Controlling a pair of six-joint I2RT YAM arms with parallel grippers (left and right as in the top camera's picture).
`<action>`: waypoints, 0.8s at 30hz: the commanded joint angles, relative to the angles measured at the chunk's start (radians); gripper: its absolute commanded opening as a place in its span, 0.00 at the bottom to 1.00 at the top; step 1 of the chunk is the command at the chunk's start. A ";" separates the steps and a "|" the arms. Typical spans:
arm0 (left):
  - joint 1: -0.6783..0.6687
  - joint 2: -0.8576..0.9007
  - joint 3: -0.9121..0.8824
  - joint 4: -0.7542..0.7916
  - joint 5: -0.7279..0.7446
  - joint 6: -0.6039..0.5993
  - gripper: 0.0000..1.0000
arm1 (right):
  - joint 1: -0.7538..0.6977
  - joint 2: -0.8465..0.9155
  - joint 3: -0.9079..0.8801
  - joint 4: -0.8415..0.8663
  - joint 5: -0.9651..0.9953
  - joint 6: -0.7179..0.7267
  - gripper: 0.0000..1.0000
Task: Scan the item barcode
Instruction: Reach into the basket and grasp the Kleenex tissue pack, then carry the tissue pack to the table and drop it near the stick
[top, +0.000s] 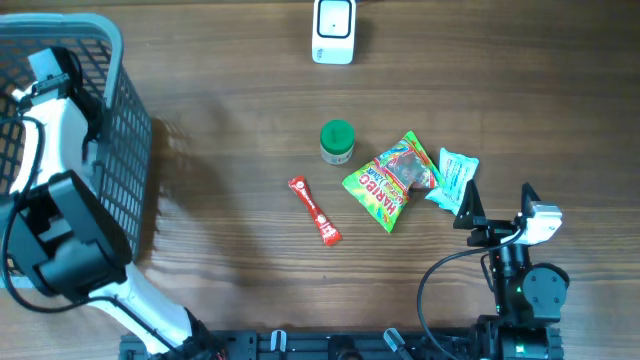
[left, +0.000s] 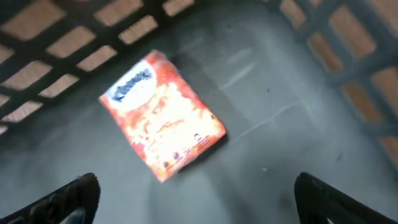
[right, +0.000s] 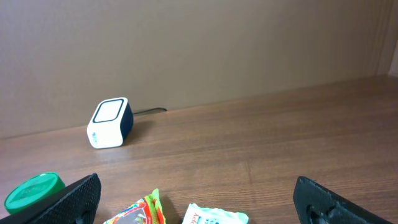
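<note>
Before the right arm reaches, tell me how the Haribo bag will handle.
The Haribo bag looks crumpled and glossy, so it probably flexes and may slip in a pinch. Lying flat, it should not roll. The pale blue packet beside it might shift.

The table (top: 230, 130) is matt wood grain, the basket (top: 130, 150) plastic mesh, the candy bag (top: 390, 180) glossy

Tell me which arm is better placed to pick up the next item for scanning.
Left. The right gripper hangs open beside the pale blue packet and candy bag, facing the scanner. The left gripper is inside the basket, above an orange packet.
</note>
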 joint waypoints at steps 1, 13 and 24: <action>0.005 0.058 -0.005 0.020 0.005 0.282 0.91 | 0.002 -0.006 -0.001 0.002 0.006 0.007 1.00; 0.155 0.075 -0.007 -0.003 0.259 0.514 0.45 | 0.002 -0.006 -0.001 0.002 0.006 0.007 1.00; 0.160 0.016 0.040 0.050 0.260 0.491 0.04 | 0.002 -0.006 -0.001 0.002 0.006 0.006 1.00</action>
